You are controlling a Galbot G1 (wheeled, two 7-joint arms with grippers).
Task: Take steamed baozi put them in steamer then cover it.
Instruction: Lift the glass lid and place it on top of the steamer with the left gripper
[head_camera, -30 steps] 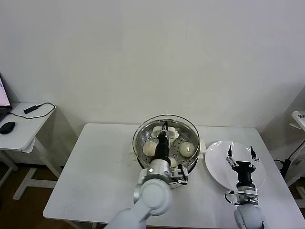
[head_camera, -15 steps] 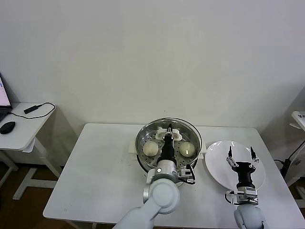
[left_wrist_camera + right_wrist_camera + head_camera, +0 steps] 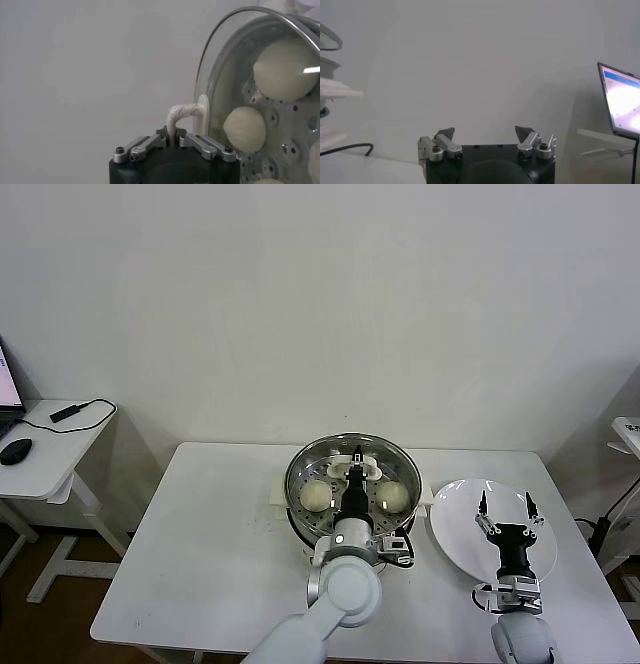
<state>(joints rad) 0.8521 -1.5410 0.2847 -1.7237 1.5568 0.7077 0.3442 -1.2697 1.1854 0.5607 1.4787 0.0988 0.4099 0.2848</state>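
Frame centre: left gripper [image 3: 355, 467] clenched on cover [image 3: 352, 474] handle over steamer [image 3: 300, 519]; next we seat lid & release; right gripper [image 3: 506, 510] spread, idle

The left gripper [image 3: 355, 465], clamped on the cover [image 3: 352, 475] handle, blocks the way down into the steamer [image 3: 300, 514], while bare table [image 3: 210, 544] lies open to its left and the plate [image 3: 455, 544] under the spread right gripper [image 3: 505, 509] fills its right.

You face a plain white wall [image 3: 320, 304]; a white rectangular table [image 3: 200, 554] stands before it, a small white side desk [image 3: 40, 459] further left.
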